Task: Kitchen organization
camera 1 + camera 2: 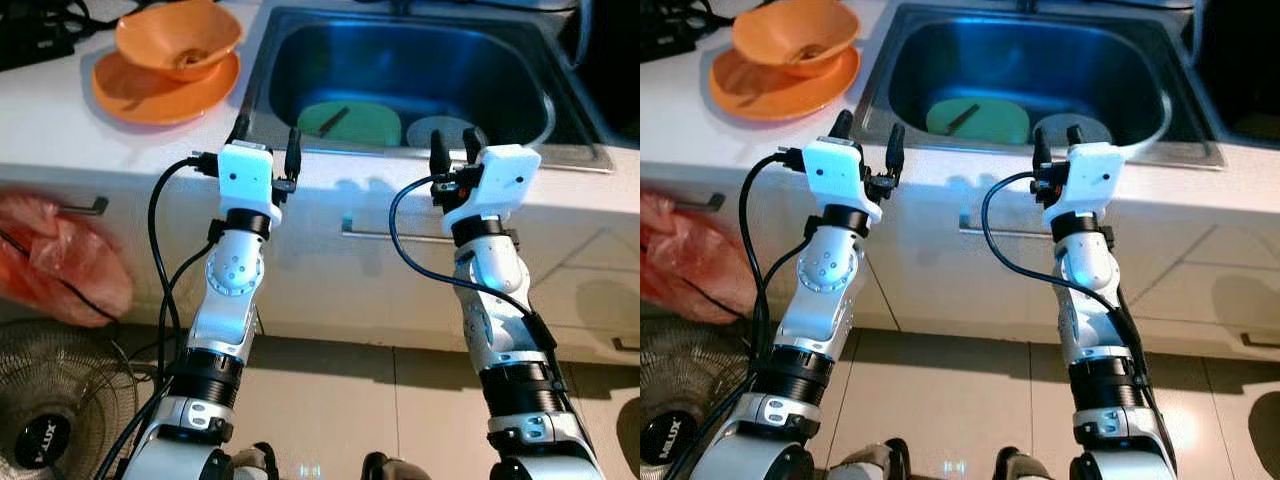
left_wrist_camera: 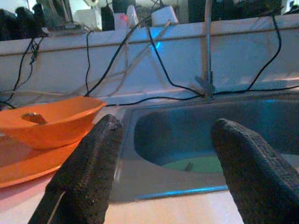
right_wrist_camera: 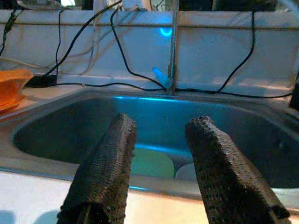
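The robot stands in front of a white tabletop (image 1: 60, 120) with a steel sink (image 1: 560, 130) set in it. Both arms are up at the front edge of the tabletop.

The left end effector (image 1: 266, 135) is at the sink's front left corner. Its two black fingers (image 2: 88, 172) are wide apart and hold nothing. The right end effector (image 1: 456, 150) is at the front edge of the sink, farther right. Its fingers (image 3: 107, 168) are a little apart and hold nothing.

Down in the sink lie a green plate (image 1: 350, 122) and a white plate (image 1: 442, 130), side by side. A small dark thing lies on the green plate; I cannot tell what it is.

On the tabletop, left of the sink, an orange bowl (image 1: 178, 38) sits on an orange plate (image 1: 160, 88).

The head views show the floor below: a red bag (image 1: 55, 260) by the cupboard and a fan (image 1: 50, 420) in the corner. The wrist views show the back wall with a thin tap (image 3: 174, 46) and black cables (image 2: 159, 60).
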You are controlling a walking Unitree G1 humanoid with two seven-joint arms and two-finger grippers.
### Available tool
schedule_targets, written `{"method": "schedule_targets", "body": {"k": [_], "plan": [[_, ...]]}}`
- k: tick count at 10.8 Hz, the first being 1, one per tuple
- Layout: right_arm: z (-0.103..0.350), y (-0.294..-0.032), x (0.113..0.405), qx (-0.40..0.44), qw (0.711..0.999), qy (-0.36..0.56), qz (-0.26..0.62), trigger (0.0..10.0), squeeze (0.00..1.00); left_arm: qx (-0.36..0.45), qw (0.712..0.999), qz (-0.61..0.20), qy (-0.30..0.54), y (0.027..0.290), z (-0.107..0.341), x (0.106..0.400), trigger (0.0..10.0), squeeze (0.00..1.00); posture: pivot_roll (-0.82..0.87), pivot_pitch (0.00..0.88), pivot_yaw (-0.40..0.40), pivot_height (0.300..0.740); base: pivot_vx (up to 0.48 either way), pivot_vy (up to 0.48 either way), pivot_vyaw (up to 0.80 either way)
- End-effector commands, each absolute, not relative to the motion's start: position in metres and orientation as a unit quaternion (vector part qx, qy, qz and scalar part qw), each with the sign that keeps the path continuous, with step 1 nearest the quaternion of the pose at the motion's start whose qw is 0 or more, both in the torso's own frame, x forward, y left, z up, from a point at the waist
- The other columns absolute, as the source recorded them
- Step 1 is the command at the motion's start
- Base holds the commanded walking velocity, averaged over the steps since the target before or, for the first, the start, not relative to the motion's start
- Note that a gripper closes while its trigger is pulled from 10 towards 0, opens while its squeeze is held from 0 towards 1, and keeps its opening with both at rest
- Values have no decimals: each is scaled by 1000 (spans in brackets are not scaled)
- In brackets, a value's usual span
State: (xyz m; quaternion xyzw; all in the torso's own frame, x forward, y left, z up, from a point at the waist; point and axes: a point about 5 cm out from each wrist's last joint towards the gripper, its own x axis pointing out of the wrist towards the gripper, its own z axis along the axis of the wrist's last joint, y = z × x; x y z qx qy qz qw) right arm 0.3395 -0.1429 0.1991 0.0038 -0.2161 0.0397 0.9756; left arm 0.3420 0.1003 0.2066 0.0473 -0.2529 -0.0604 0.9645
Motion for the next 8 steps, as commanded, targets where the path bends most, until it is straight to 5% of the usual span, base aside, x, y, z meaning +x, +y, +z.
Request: {"method": "schedule_targets", "body": {"k": [1,8], "plan": [[196,-141,339,3,976,-213,41,10000,0,50,964,-70,-253,96,206,341,10000,0,69,153,19,740,330,0,0],[196,-138,338,6,976,-214,48,10000,0,50,964,-70,-251,97,205,340,10000,0,73,186,19,740,346,0,0]]}}
